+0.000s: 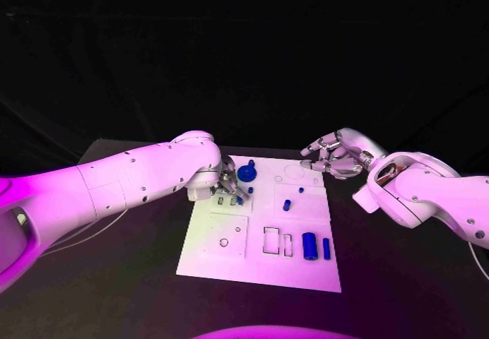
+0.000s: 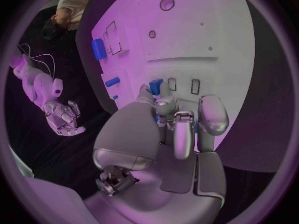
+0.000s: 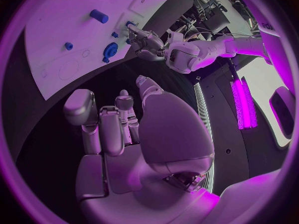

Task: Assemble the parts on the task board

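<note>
Left hand closes on a blue part by the board slots; next needs alignment; right hand hovers, empty, fingers apart

The right hand hangs empty, fingers loosely curled, beside the white board, where the left hand touches a blue part.

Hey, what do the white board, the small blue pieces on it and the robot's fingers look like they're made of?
Task board: likely matte white plastic or coated sheet, flat with cut recesses. Blue parts: probably moulded or printed plastic, uniform colour, soft sheen. Fingers of the left hand: silvery, smooth and glossy, so metal or metallised plastic; I can't tell which.
</note>
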You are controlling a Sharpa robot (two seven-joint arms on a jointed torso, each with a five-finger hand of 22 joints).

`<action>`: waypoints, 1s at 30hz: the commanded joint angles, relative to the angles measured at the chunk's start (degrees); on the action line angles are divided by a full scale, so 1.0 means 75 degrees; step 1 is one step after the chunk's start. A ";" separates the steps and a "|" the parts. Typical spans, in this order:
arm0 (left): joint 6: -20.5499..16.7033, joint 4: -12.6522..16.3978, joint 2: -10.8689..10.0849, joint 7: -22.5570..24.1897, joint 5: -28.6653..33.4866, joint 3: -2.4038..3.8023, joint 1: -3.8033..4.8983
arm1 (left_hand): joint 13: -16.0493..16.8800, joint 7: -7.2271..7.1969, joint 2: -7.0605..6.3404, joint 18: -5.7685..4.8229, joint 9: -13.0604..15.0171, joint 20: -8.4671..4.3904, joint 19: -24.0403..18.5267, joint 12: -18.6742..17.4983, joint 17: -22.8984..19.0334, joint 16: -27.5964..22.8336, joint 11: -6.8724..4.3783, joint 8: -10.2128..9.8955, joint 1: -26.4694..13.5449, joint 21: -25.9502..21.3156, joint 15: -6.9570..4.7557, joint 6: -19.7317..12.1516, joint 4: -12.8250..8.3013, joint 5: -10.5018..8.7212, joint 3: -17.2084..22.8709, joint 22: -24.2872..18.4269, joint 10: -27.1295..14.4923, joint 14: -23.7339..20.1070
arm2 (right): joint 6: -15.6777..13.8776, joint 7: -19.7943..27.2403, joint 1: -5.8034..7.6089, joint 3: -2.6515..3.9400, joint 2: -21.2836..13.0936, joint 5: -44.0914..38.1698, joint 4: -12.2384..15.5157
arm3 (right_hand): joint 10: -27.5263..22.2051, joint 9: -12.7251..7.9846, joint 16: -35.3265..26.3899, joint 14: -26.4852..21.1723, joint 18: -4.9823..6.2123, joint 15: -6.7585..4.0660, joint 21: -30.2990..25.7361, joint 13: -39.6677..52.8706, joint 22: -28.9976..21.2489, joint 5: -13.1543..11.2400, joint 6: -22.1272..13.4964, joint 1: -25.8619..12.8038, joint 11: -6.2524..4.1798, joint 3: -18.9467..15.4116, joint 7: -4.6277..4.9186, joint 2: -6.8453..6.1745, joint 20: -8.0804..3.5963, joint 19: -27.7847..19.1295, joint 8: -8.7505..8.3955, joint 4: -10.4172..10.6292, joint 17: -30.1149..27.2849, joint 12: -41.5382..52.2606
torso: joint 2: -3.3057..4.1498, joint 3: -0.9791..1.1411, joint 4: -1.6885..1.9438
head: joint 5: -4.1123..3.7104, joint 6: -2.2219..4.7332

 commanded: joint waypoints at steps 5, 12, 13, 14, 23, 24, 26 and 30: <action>0.0086 0.0024 -0.0034 0.0129 0.0264 -0.0002 -0.0002 | -0.0193 0.0002 0.0111 -0.0049 0.0085 -0.0017 -0.0105 -0.0249 0.1657 -0.0021 0.0011 -0.0009 0.0567 0.0015 -0.0053 -0.0164 -0.0285 0.0009 0.0697 -0.0046 -0.0170 0.0699 | 0.0105 -0.0046 -0.0011 -0.0002 0.0009 -0.0054 -0.0028 | -0.0015 0.0014 -0.0032 0.0290 0.0015 -0.0058 -0.0036 -0.0008 -0.0002 0.0111 -0.0035 -0.0043 -0.0021 0.0009 -0.0021 0.0024 -0.0008 0.0013 0.0037 0.0043 0.0004 -0.0030 | -0.0004 0.0000 0.0008 | -0.0009 0.0009; 0.0045 0.0074 -0.0153 0.0131 0.0383 0.0004 -0.0002 | -0.0249 0.0006 -0.0066 -0.0048 0.0163 -0.0012 -0.0127 -0.0338 0.1659 -0.0021 0.0015 -0.0008 0.0617 0.0022 -0.0051 -0.0217 -0.0312 0.0007 0.1230 -0.0036 -0.0178 0.0699 | 0.0116 -0.0060 -0.0014 -0.0004 0.0001 -0.0058 -0.0033 | -0.0015 0.0015 -0.0032 0.0290 0.0015 -0.0058 -0.0036 -0.0008 -0.0002 0.0112 -0.0035 -0.0042 -0.0021 0.0009 -0.0021 0.0024 -0.0008 0.0013 0.0037 0.0043 0.0004 -0.0030 | -0.0001 0.0006 0.0004 | 0.0005 0.0021; 0.0040 0.0084 -0.0167 0.0130 0.0391 0.0005 -0.0002 | -0.0253 0.0007 -0.0106 -0.0047 0.0177 -0.0012 -0.0130 -0.0346 0.1660 -0.0021 0.0016 -0.0005 0.0597 0.0023 -0.0050 -0.0219 -0.0302 0.0007 0.1314 -0.0033 -0.0175 0.0699 | 0.0117 -0.0060 -0.0014 -0.0004 0.0001 -0.0058 -0.0034 | -0.0015 0.0015 -0.0032 0.0290 0.0015 -0.0058 -0.0036 -0.0008 -0.0002 0.0112 -0.0035 -0.0042 -0.0021 0.0009 -0.0021 0.0024 -0.0008 0.0013 0.0037 0.0043 0.0004 -0.0030 | -0.0002 0.0006 0.0002 | 0.0007 0.0021; 0.0031 0.0103 -0.0194 0.0128 0.0404 0.0007 -0.0002 | -0.0260 0.0010 -0.0184 -0.0047 0.0203 -0.0010 -0.0134 -0.0361 0.1661 -0.0021 0.0019 0.0001 0.0558 0.0026 -0.0048 -0.0225 -0.0283 0.0006 0.1476 -0.0028 -0.0168 0.0700 | 0.0118 -0.0061 -0.0014 -0.0004 0.0000 -0.0059 -0.0035 | -0.0015 0.0015 -0.0032 0.0290 0.0015 -0.0058 -0.0036 -0.0008 -0.0002 0.0112 -0.0035 -0.0042 -0.0021 0.0009 -0.0021 0.0024 -0.0008 0.0013 0.0037 0.0043 0.0004 -0.0030 | -0.0002 0.0006 0.0002 | 0.0006 0.0023; -0.0181 0.0464 -0.0568 0.0138 0.0435 0.0033 0.0002 | -0.0262 0.0010 -0.0767 -0.0048 0.0389 0.0002 -0.0146 -0.0401 0.1688 -0.0006 0.0019 0.0053 0.0174 0.0043 -0.0048 -0.0234 -0.0204 0.0002 0.2675 0.0008 -0.0115 0.0709 | 0.0119 -0.0064 -0.0017 -0.0005 -0.0009 -0.0060 -0.0033 | -0.0020 0.0015 -0.0036 0.0289 0.0016 -0.0058 -0.0044 -0.0017 -0.0006 0.0140 -0.0036 -0.0046 -0.0020 0.0010 -0.0021 0.0024 -0.0009 0.0012 0.0040 0.0047 0.0000 -0.0035 | -0.0001 0.0015 0.0012 | 0.0019 0.0023; -0.0216 0.0495 -0.0600 0.0143 0.0425 0.0035 0.0002 | -0.0262 0.0010 -0.0767 -0.0048 0.0389 0.0002 -0.0146 -0.0401 0.1688 -0.0006 0.0019 0.0053 0.0174 0.0043 -0.0048 -0.0234 -0.0204 0.0002 0.2675 0.0008 -0.0115 0.0709 | 0.0119 -0.0063 -0.0017 -0.0005 -0.0009 -0.0060 -0.0033 | -0.0020 0.0015 -0.0036 0.0289 0.0016 -0.0058 -0.0044 -0.0017 -0.0006 0.0140 -0.0036 -0.0046 -0.0020 0.0010 -0.0021 0.0024 -0.0009 0.0012 0.0040 0.0047 0.0000 -0.0035 | -0.0002 0.0017 0.0016 | 0.0022 0.0020; -0.0303 0.0553 -0.0664 0.0161 0.0392 0.0039 0.0003 | -0.0231 0.0002 -0.0856 -0.0053 0.0418 0.0000 -0.0127 -0.0374 0.1708 0.0007 0.0013 0.0067 0.0119 0.0062 -0.0054 -0.0223 -0.0220 0.0002 0.2854 0.0043 -0.0084 0.0716 | 0.0119 -0.0061 -0.0018 -0.0005 -0.0009 -0.0060 -0.0035 | -0.0017 0.0016 -0.0035 0.0290 0.0016 -0.0058 -0.0045 -0.0015 -0.0005 0.0148 -0.0037 -0.0054 -0.0019 0.0008 -0.0020 0.0023 -0.0009 0.0013 0.0041 0.0053 0.0003 -0.0033 | 0.0002 0.0014 0.0013 | 0.0037 0.0019; -0.0417 0.0622 -0.0732 0.0192 0.0359 0.0042 0.0001 | -0.0205 -0.0003 -0.0900 -0.0059 0.0439 -0.0002 -0.0109 -0.0351 0.1716 0.0012 0.0007 0.0078 0.0069 0.0079 -0.0058 -0.0210 -0.0222 0.0000 0.2986 0.0073 -0.0057 0.0719 | 0.0123 -0.0057 -0.0024 -0.0005 -0.0006 -0.0060 -0.0037 | -0.0016 0.0016 -0.0035 0.0290 0.0016 -0.0058 -0.0045 -0.0014 -0.0005 0.0150 -0.0037 -0.0056 -0.0019 0.0007 -0.0020 0.0023 -0.0009 0.0013 0.0042 0.0055 0.0004 -0.0032 | 0.0006 0.0013 0.0009 | 0.0042 0.0013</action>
